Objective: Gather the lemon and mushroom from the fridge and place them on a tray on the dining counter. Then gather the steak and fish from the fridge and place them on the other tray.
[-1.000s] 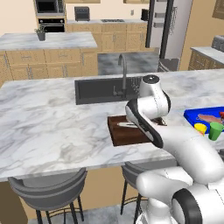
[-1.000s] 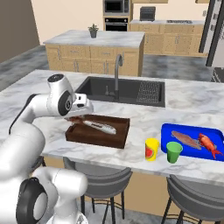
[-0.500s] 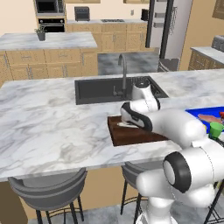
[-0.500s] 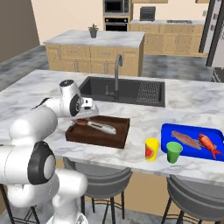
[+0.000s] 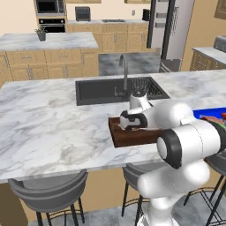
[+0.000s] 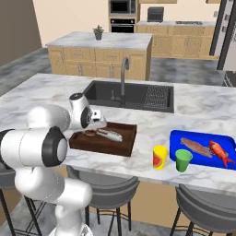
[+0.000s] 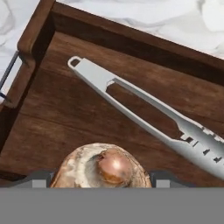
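The dark brown wooden tray [image 6: 120,145] [image 5: 120,137] lies on the marble dining counter [image 5: 53,128] in front of the sink. My gripper [image 7: 103,177] [image 6: 91,132] [image 5: 129,125] is low over the tray's left end, shut on the tan-brown mushroom [image 7: 103,168], which fills the gap between the two fingertips. The mushroom hangs just above the tray floor [image 7: 65,118]. On the right stands the blue tray [image 6: 203,152] with a steak [image 6: 194,146] and a red fish [image 6: 220,153] in it. The fridge [image 5: 170,31] stands at the back. The lemon is out of view.
Silver tongs [image 7: 144,107] [image 6: 109,135] lie in the brown tray beside the mushroom. A yellow cup [image 6: 160,157] and a green cup [image 6: 183,160] stand between the two trays. Behind the tray are the dark sink [image 5: 110,90] and its curved tap [image 5: 125,70].
The hand has swung down and in over the brown tray's left end, and the arm has folded closer to the base. The jaws hold the same width.
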Robot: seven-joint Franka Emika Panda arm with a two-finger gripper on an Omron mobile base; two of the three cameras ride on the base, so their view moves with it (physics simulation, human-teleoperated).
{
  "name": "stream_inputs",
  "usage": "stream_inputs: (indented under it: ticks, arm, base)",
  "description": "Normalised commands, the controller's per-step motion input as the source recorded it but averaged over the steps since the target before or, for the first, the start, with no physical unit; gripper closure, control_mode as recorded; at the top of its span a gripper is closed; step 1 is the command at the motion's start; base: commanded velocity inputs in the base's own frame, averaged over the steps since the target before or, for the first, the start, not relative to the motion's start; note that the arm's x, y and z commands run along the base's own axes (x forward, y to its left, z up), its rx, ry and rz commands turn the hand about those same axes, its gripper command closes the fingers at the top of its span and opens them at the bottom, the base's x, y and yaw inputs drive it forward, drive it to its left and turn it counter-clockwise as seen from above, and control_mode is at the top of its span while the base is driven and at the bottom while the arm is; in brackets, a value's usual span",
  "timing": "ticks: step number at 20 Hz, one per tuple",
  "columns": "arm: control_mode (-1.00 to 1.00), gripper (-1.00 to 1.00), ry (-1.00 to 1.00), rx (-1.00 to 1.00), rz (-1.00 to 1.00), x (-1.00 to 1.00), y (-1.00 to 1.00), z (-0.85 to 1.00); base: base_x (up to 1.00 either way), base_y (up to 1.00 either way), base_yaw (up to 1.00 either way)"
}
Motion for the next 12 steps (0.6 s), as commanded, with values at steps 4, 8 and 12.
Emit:
stream_inputs:
  ticks: [4,8,12]
  arm:
    - [-1.0,1.0,0.0,0.0,0.0,0.4,0.0,-0.3]
    - [-1.0,1.0,0.0,0.0,0.0,0.38,0.0,-0.32]
    - [-1.0,-1.0,0.0,0.0,0.0,0.26,0.0,-0.36]
  base:
    - [0.0,0.0,0.0]
    - [0.0,0.0,0.0]
    - [0.0,0.0,0.0]
